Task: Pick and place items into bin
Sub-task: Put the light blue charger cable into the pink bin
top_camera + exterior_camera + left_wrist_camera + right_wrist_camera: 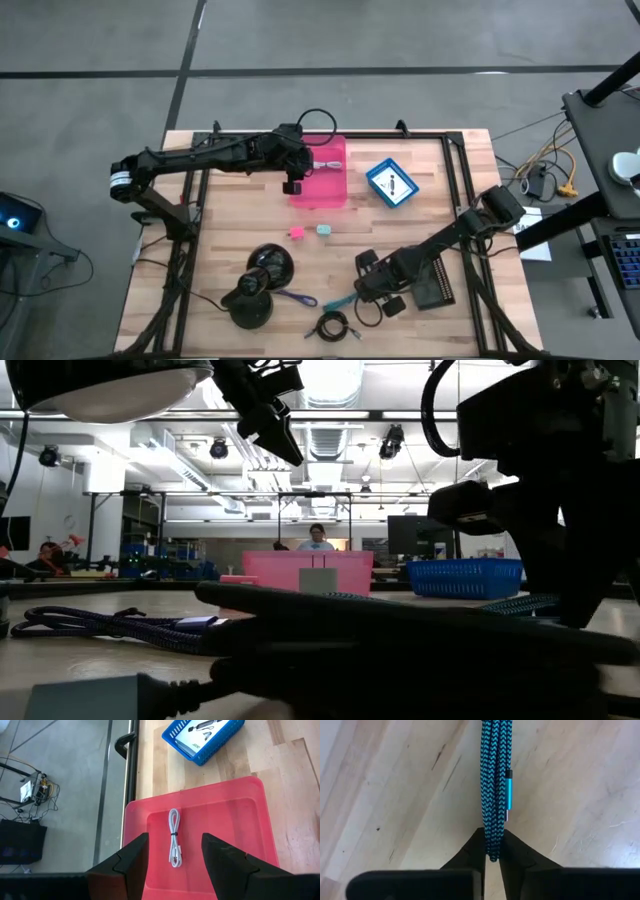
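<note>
The right gripper (491, 851) is seen low over the table's (440, 210) near right part, its fingers clenched on the end of a teal braided cable (494, 780), which lies flat on the wood. The left gripper (172, 857) is held above the pink bin (250, 820) at the table's far middle, its fingers spread with nothing between them. A white cable (174, 837) is seen lying inside the bin. Just beside the bin a blue basket (392, 182) is placed. A pink cube (296, 232) and a pale cube (324, 229) are found close together near the bin, a purple cable (297, 297) and a black coiled cable (333, 325) at the near edge.
</note>
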Available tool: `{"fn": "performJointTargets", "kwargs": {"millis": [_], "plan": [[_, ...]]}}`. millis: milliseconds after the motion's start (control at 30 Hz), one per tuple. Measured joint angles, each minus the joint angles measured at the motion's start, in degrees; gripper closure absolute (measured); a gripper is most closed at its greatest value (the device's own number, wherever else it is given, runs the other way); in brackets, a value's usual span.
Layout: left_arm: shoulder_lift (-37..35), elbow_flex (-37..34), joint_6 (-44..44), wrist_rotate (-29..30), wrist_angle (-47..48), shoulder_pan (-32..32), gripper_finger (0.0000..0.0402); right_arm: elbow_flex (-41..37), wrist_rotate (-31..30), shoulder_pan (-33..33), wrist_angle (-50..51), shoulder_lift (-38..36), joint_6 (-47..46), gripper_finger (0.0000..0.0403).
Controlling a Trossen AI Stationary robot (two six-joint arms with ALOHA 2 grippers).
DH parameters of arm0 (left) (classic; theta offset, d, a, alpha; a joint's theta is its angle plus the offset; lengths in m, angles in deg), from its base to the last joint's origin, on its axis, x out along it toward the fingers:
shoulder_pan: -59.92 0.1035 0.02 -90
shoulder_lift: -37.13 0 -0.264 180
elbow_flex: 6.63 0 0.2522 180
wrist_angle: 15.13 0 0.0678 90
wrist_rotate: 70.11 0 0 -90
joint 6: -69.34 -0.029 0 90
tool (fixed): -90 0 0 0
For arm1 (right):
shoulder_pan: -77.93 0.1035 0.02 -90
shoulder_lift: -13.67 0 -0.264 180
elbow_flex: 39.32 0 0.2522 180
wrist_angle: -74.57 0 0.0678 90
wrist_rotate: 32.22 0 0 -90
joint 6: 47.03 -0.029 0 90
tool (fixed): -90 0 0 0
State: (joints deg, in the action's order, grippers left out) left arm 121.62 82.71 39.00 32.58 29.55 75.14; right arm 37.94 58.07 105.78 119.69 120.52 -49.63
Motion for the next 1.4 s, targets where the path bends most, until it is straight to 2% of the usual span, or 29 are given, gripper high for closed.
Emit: {"fn": "performJointTargets", "kwargs": {"millis": [133,300,567,667,933,1033,1233,1400], "plan": [[0.0,0.0,0.0,0.0,0.01,0.0,0.0234,0.02,0.1,-0.04,5.78,-1.24,1.0,0.038],[0.0,-0.02,0.0,0.02,0.0,0.0,0.0234,0.02,-2.94,-1.22,14.28,-4.53,-0.5,0.038],[0.0,-0.02,0.02,0.0,0.0,0.0,0.0234,-0.17,-10.49,-3.49,14.97,-15.03,3.33,0.038],[0.0,-0.02,0.02,0.02,0.04,0.0,0.0234,-0.29,-11.25,-6.12,14.98,-19.49,6.79,0.038],[-0.02,-0.02,0.09,1.18,0.23,0.02,0.0234,-0.35,-10.33,-20.17,14.77,-29.12,14.91,0.038],[-0.04,-0.02,0.11,1.18,0.56,0.02,0.0234,-0.42,-6.39,-26.98,13.73,-30.66,18.72,0.038],[-0.04,-0.02,0.13,1.29,0.55,0.02,0.0234,-0.16,1.15,-38.72,8.46,-29.78,24.59,0.038],[-0.07,-0.02,0.13,1.29,0.52,0.02,0.0234,2.28,1.3,-45.67,8.74,-25.27,27.36,0.038]]}}
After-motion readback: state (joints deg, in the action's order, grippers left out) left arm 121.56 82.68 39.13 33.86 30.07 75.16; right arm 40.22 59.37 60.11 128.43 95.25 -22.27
